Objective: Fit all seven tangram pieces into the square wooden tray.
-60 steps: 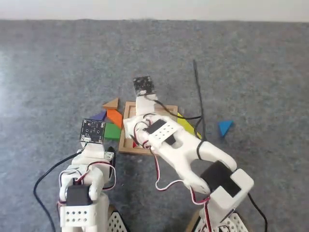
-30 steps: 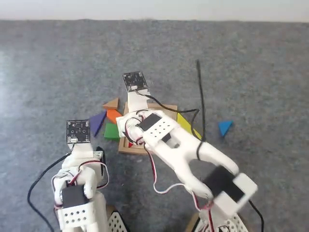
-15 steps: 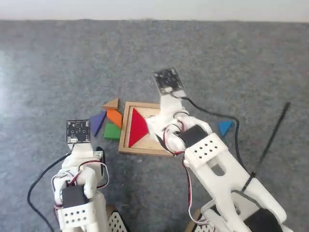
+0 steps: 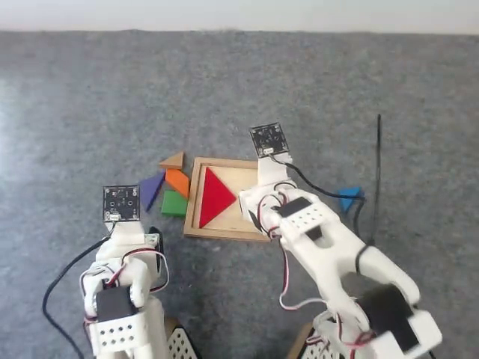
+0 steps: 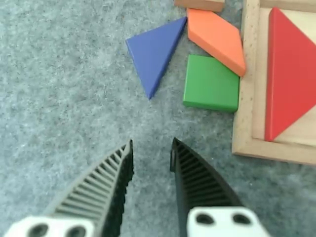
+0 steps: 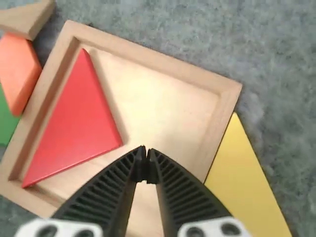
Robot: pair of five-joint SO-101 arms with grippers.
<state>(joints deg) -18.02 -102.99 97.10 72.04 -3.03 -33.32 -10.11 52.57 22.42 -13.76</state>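
your right end effector (image 6: 145,165) has shifted toward 3 o'clock over the tray (image 4: 224,233), tips shut and holding nothing. the red triangle (image 4: 213,196) is now uncovered, flat in the tray's 9 o'clock half. your left end effector (image 5: 150,150), slightly parted and empty, is holding still. assessment: one piece seated, six outstanding.

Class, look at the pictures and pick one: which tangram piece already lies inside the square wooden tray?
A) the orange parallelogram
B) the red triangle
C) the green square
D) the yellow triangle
B: the red triangle lies flat inside the tray, while the green square, the yellow triangle and the orange parallelogram all lie outside its rim.
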